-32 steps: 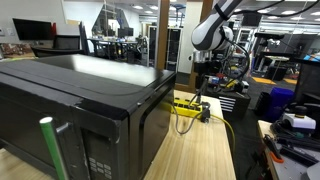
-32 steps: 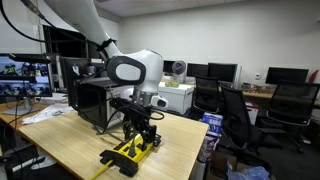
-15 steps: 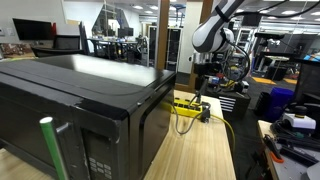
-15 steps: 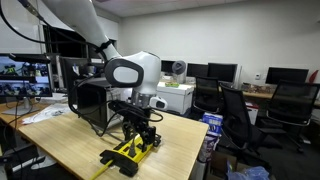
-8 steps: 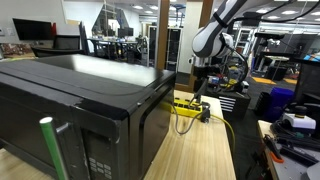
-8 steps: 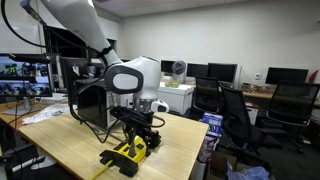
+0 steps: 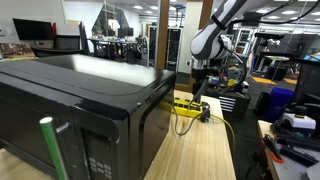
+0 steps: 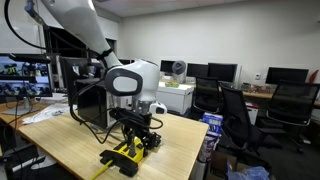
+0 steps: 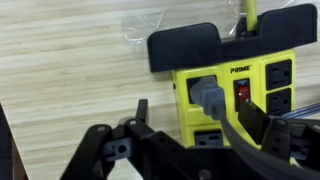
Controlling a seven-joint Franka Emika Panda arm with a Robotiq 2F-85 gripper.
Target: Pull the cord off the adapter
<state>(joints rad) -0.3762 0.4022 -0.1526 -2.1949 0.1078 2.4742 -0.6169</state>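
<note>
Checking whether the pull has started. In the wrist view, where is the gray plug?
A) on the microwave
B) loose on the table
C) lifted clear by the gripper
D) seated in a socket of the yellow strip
D: the gray plug sits in the yellow power strip, with the open gripper straddling it.

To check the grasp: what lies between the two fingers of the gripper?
In the wrist view, the gray plug, seated in the yellow adapter, lies between the open fingers.
</note>
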